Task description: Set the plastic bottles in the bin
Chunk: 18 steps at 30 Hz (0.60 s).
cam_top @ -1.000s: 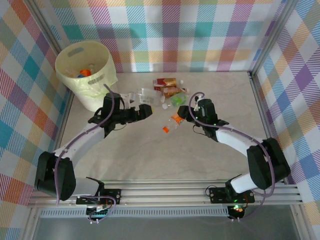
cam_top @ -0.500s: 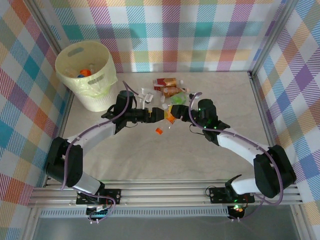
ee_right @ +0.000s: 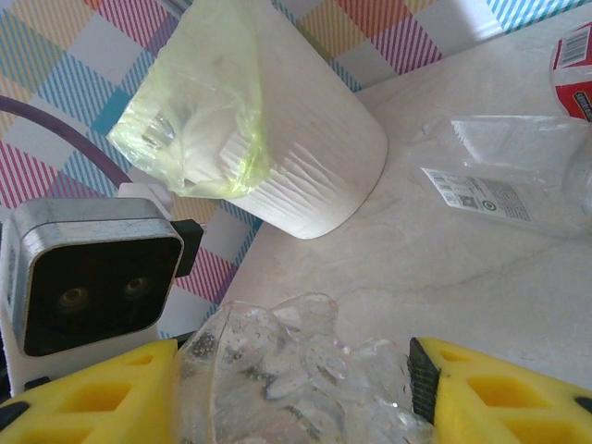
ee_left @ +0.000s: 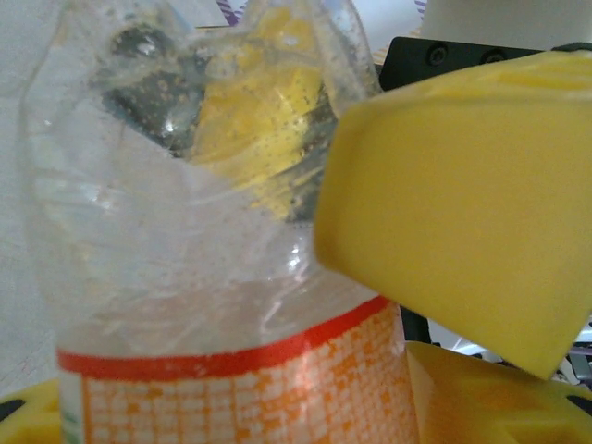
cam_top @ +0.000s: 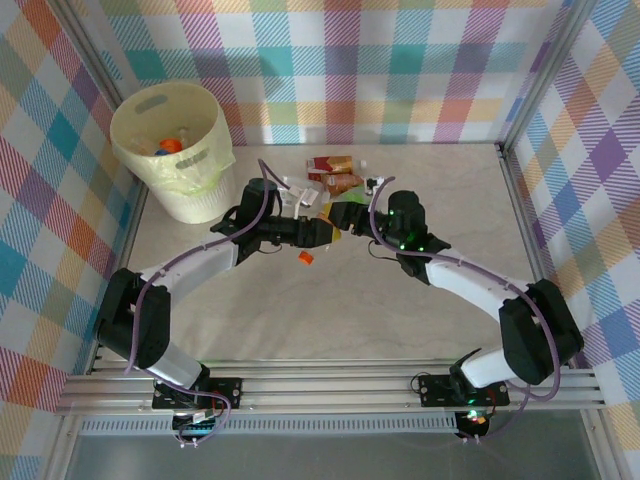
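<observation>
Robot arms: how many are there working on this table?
2. The left arm reaches in from the near left, the right arm from the near right; both meet mid-table beside the loose bottles.

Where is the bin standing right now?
In the top view the bin stands in the far-left corner of the table, against the checked walls and to the left of the scattered plastic bottles.
</observation>
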Tool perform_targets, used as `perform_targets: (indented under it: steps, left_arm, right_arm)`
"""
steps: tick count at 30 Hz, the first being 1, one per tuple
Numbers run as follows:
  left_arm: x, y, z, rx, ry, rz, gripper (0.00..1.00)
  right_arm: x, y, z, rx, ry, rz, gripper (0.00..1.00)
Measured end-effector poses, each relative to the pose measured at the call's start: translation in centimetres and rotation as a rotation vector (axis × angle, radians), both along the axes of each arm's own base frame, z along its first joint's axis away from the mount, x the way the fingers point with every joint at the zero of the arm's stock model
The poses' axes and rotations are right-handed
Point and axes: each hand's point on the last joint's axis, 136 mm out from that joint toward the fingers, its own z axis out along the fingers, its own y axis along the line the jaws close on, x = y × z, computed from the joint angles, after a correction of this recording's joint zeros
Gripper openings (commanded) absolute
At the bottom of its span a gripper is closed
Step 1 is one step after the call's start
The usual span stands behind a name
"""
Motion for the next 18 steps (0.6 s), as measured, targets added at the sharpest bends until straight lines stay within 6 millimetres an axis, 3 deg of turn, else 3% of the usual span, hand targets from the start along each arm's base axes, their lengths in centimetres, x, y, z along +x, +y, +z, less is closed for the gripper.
perform_targets:
  steps: [5,9,18]
  left_arm:
    - [0.2,0.1,-0.5,0.024,-0.001,0.018,0.5]
    - [1.5,0.4,-1.2,0.066,-0.022,0.093,0.48]
    - [4.7,2.4,-3.1,0.195,-0.052,0.304,0.48]
  right_arm:
    - [0.0,-0.1,-0.1,-0.003,0.011,-0.009,0.83]
    - [-0.4,-0.3,0.4,-0.007,0.01,-0.031,1.0]
    - [-0.2,-2.8,2.2,-0.023,-0.02,-0.159,1.0]
